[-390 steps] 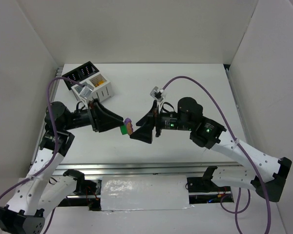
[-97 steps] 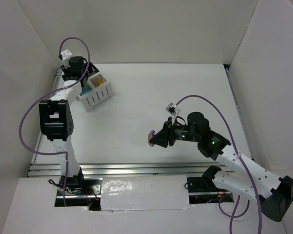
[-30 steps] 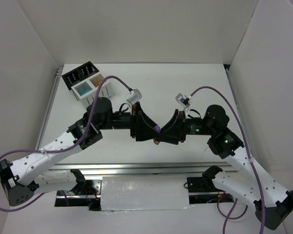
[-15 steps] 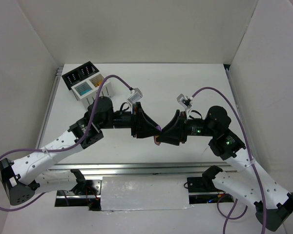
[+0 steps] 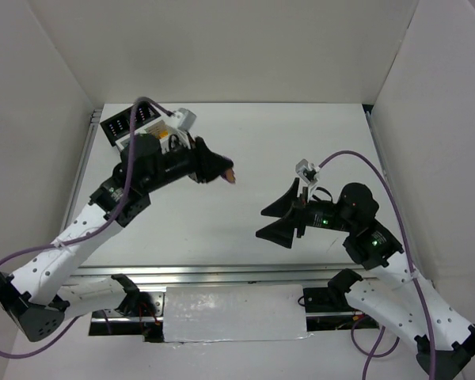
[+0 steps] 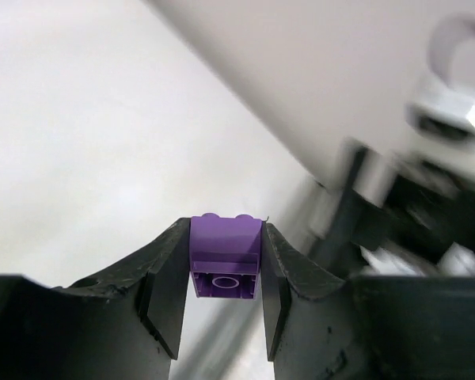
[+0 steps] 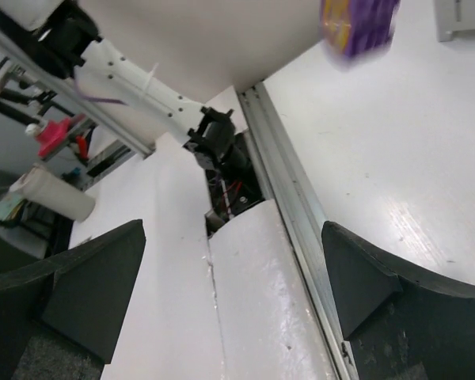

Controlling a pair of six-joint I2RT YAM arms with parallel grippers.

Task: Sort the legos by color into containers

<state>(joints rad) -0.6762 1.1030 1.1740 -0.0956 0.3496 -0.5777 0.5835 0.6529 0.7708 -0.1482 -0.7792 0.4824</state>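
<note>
A purple lego [image 6: 226,252] sits pinched between my left gripper's [image 6: 226,265] black fingers, studs pointing away. From above, the left gripper [image 5: 222,171] hangs over the table's left half with that lego [image 5: 230,176] at its tip. It is a short way right of the containers [image 5: 120,125], a black and white slatted block at the back left that the left arm partly hides. My right gripper [image 5: 261,222] is open and holds nothing, near the front centre. In the right wrist view the jaws of the right gripper [image 7: 233,237] are spread wide, with the purple lego [image 7: 359,28] blurred at the top.
White walls close in the table on the left, back and right. An aluminium rail [image 5: 222,271] runs along the near edge, with a white foil-covered pad [image 5: 233,313] below it. Purple cables loop above both arms.
The right gripper opened and drew back to the right. The left gripper shut on the purple lego and carried it up and left, toward the containers.
</note>
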